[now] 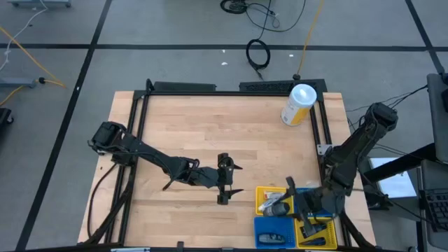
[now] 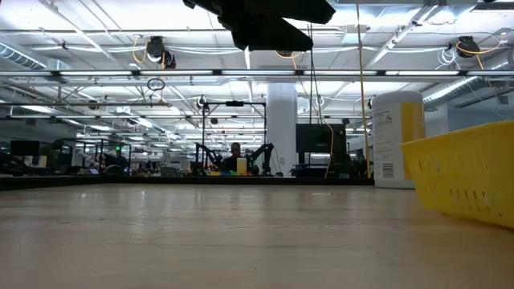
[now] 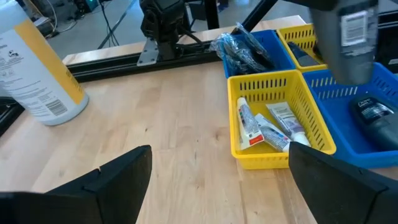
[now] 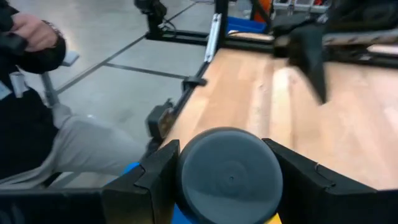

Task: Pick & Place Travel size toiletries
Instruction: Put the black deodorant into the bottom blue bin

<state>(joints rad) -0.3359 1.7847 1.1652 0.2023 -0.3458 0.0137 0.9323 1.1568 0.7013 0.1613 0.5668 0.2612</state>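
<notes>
Two claws in play, and we take the yellow basket (image 3: 281,115) as our landmark. Inside it we count several small white tubes (image 3: 268,132) lying loose, so part of the sorting looks done. Just behind the yellow basket, a blue bin (image 3: 258,53) holds clear-wrapped pieces (image 3: 239,50); right beside the basket, another blue bin (image 3: 367,118) carries a dark oblong piece (image 3: 373,115).

The left claw (image 1: 225,179) hangs over bare surface (image 1: 210,126) a little way from the yellow basket, fingers spread wide and holding nothing. We judge it has nothing to carry right now.

The right claw (image 4: 227,171) sits directly over the baskets, fingers clamped on a dark grey round-ended piece (image 4: 229,168), which we read as the item now being delivered.

The white-and-yellow canister (image 1: 299,103) stands at the far corner, well apart from the basket. We spot no loose toiletries on the surface, so we reckon the job is close to finished.
</notes>
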